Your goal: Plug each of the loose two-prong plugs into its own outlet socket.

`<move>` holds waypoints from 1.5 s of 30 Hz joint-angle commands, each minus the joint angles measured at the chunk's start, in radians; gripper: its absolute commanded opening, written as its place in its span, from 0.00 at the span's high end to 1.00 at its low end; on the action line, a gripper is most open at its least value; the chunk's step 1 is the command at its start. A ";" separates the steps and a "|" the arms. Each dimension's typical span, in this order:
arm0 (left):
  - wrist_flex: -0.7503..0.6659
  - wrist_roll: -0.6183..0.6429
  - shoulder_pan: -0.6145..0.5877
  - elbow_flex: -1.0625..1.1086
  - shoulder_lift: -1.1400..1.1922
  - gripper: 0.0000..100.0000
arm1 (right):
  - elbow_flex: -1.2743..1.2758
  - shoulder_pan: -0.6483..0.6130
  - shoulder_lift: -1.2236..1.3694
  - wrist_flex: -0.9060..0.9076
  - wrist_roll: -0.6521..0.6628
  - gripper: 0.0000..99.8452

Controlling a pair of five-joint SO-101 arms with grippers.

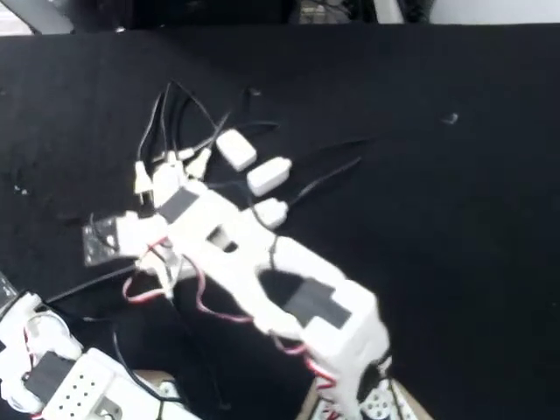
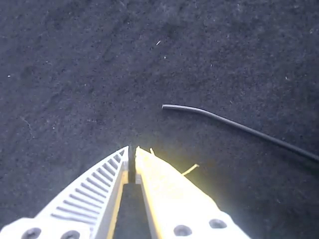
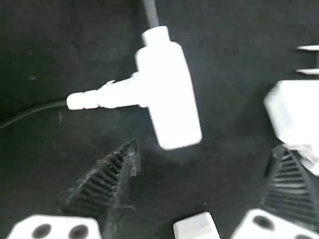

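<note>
**High view:** R arm lies across the mat w/ its far end at the plug cluster. L arm sits well apart from the cluster, so R is much the nearer arm. Can't make out either jaw gap from here. No readable print.

**L wrist view:** L gripper has its jaws closed tip to tip w/ nothing betw them. Ahead of the jaws is bare mat. A thin black cable runs crosswise ahead and off to one side, not touching. No plug near, no writing.

**R wrist view:** R gripper has its jaws spread wide and holds nothing.
- **White oblong body**: lies just ahead, nearer one finger, not yet betw the tips. Its long axis runs roughly away from the jaws, slightly slanted. Can't tell if it's a plug or a socket.
- **Side stub**: sticks out crosswise from the body, w/ a cable.
- **Second white block**: sits by the other finger, w/ prongs beyond it.

Prob the grasp needs the jaws moved fwd to close across the body's short width. No label legible.
</note>
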 commanded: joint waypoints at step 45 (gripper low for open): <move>0.002 -0.006 -0.008 0.015 -0.014 0.97 | -0.792 1.091 -0.120 0.543 -0.488 0.99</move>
